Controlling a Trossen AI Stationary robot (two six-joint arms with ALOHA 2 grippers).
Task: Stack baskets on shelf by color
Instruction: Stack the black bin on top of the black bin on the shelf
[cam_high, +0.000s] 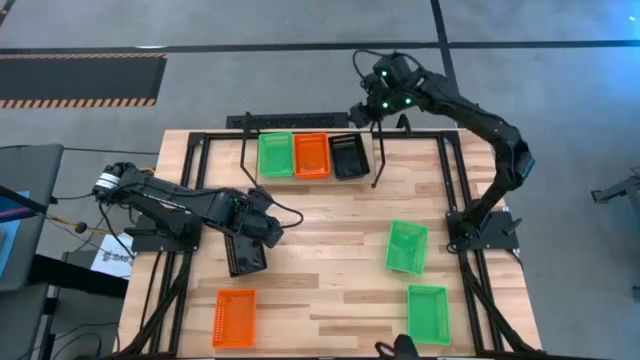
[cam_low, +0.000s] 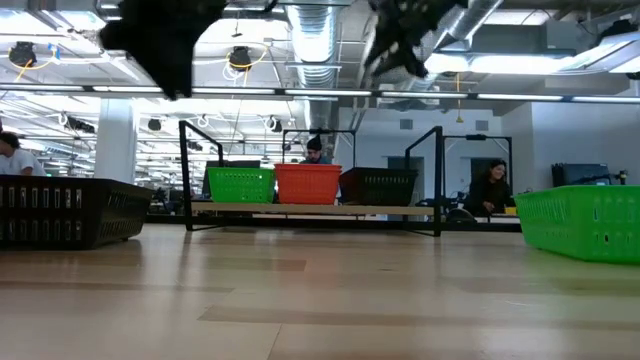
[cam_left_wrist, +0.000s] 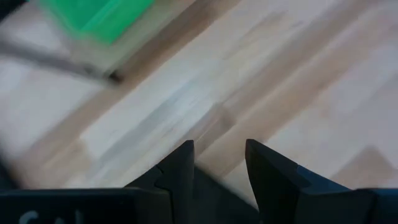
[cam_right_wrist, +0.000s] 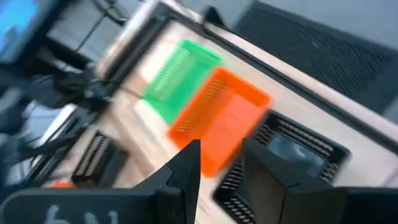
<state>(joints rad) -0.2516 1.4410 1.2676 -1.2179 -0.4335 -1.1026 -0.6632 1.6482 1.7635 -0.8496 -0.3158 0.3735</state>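
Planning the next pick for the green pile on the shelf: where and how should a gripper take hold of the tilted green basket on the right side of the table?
Probably best from above, pinching one long side wall of the tilted green basket. It sits upright with its mouth open upward and clear wood around it, so a thin slatted rim is exposed. The right gripper, now over the shelf, is on that side.

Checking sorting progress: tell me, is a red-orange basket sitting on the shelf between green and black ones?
Yes, the red-orange basket sits mid-shelf, green and black flanking.

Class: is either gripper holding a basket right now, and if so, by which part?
Neither. The right gripper is open above the black basket on the shelf; the left gripper is open over bare table.
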